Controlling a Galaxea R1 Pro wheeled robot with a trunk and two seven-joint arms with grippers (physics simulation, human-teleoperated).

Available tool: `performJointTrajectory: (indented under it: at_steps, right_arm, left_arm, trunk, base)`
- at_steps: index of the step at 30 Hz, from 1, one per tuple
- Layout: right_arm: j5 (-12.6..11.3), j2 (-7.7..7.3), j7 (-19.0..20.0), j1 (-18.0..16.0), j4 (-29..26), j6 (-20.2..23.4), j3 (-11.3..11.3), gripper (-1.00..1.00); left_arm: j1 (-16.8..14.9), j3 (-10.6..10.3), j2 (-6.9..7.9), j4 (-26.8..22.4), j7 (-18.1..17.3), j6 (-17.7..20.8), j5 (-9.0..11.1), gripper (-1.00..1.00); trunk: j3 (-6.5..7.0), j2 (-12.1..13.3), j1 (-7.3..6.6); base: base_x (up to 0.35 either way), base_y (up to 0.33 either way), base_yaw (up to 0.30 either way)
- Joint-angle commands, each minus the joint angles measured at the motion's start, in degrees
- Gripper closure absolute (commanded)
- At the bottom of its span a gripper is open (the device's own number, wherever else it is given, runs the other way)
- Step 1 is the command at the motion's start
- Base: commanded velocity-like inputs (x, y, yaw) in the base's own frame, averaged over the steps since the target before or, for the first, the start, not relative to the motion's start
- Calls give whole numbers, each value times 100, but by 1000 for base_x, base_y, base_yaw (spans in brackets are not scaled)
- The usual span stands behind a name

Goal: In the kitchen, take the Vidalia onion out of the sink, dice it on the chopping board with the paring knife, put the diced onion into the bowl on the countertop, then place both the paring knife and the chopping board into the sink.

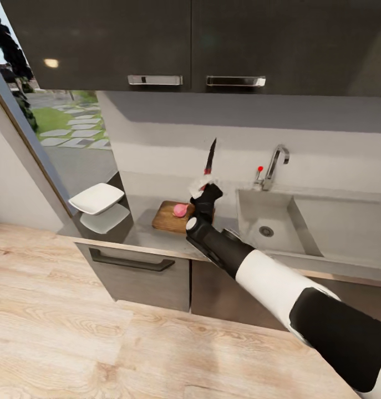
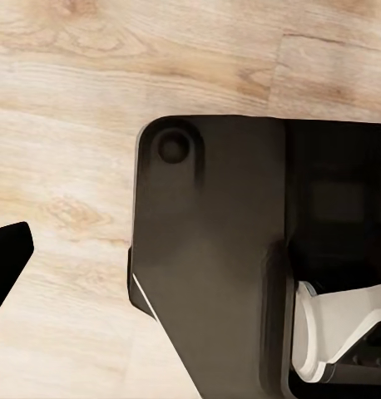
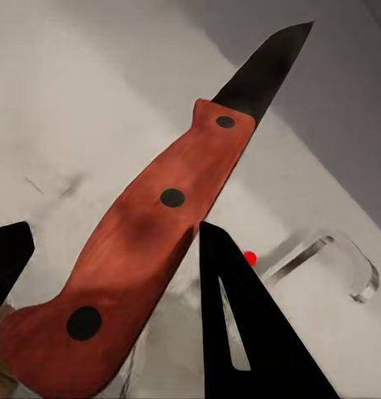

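Right end effector (image 1: 206,191): closed around the paring knife (image 1: 211,156) by its reddish handle; in the right wrist view the handle (image 3: 132,274) lies between the 2 dark fingers (image 3: 240,324), blade pointing away from the wrist.
Knife attitude: in the head view the blade stands nearly upright, tip toward the wall cabinets, at the centre of the frame.
Vidalia onion (image 1: 180,209): whole, pink, resting on the chopping board (image 1: 169,217), just left of and below the end effector.
Chopping board: lies on the worktop (image 1: 151,235), left of the sink (image 1: 268,221).
Bowl (image 1: 97,198): white, at centre left of the frame, well apart from the board.
Step in hand: judged as readying the first cut; the onion is not yet diced.
Doing it well: tip the blade down toward the onion, line the edge over the bulb's middle, and descend straight so the round bulb does not roll off the board.
Right arm pose: stretched forward from the lower right of the frame, wrist bent upward at the board.
Left end effector: 1 dark fingertip (image 2: 7,258) shows over the wooden floor; how far open it is I cannot tell.
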Motion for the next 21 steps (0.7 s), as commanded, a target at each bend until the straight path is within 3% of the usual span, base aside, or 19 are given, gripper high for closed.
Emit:
performJointTrajectory:
  at_steps: [1, 2, 5, 11, 16, 19, 21]
  right_arm:
    - [-39, 0, 63, -12, 1, 44, 270, 100]
    - [-41, 0, 223, -11, 1, 51, 517, 100]
    - [-48, 0, 398, -11, 1, 63, 722, 100]
    - [-39, 0, 914, -11, -63, 334, 798, 100]
    - [-16, -242, 1420, -11, -292, 449, 821, 100]
    - [-9, -642, 1512, -11, -836, 570, 1033, 100]
    - [-13, -1141, 1611, -11, -1666, 1060, 1230, 100]
  left_arm:
    - [1, -49, 8, -12, 59, -6, 15, -100]
    - [1, -49, 8, -11, 59, -3, 15, -100]
    - [1, -50, 13, -12, 59, 4, 10, -100]
    - [-13, -50, 38, -17, 45, 17, -22, -100]
    - [-121, -36, 138, -44, 42, 18, -28, -100]
    - [-275, -33, 162, -46, 42, 18, -29, -100]
    - [-335, -37, 180, -39, 42, 18, -29, -100]
  trunk:
    - [-10, -12, 4]
    - [-10, -12, 4]
    - [-10, -12, 4]
    - [-10, -12, 4]
    - [-10, -12, 4]
    - [-10, -12, 4]
    - [-10, -12, 4]
  base:
    - [0, 0, 5]
    - [0, 0, 2]
    - [0, 0, 1]
    - [0, 0, 0]
    - [0, 0, 0]
    - [0, 0, 0]
    - [0, 0, 0]
